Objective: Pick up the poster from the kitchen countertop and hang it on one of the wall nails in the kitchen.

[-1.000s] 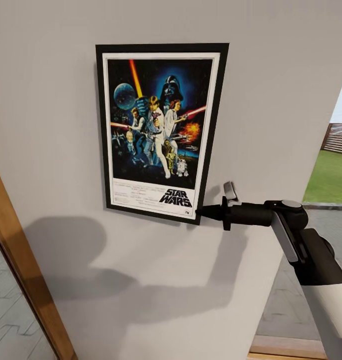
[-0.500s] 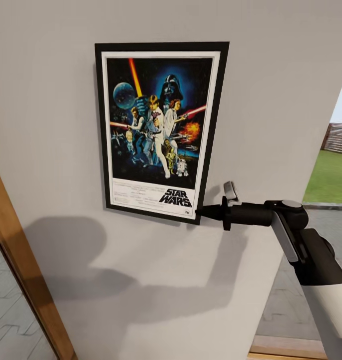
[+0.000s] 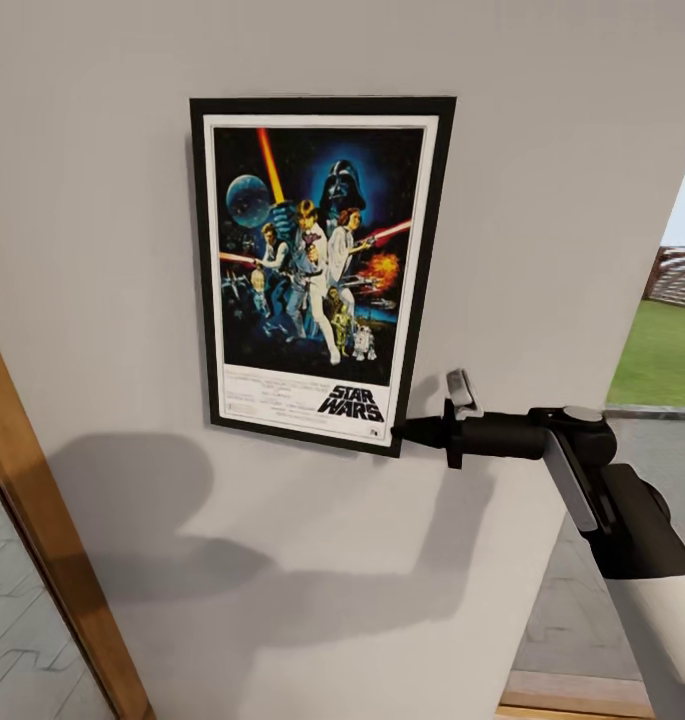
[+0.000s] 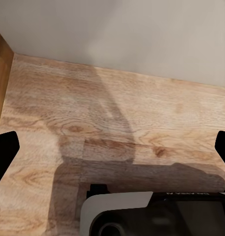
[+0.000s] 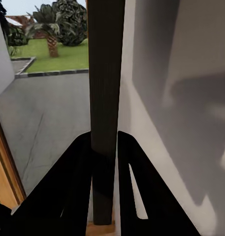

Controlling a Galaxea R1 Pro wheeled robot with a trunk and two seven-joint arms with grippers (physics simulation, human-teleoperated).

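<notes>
Head cam: faces wall [image 3: 542, 120] close up, poster [image 3: 317, 270] centred. Right wrist: sights along poster edge [image 5: 105, 98], very near, shares wall, poster. Left wrist: aimed down at floor [image 4: 112, 128], wall base.

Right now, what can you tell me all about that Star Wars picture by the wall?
The poster is a tall rectangle with a thin black frame, a white border and dark blue artwork of figures, red lightsabers, a helmeted face and a planet-like ball, with STAR WARS printed at the bottom. It is held just off the pale grey wall, nearly straight. The right gripper pinches its lower right corner; in the right wrist view the dark frame edge runs between the two black fingers.
</notes>
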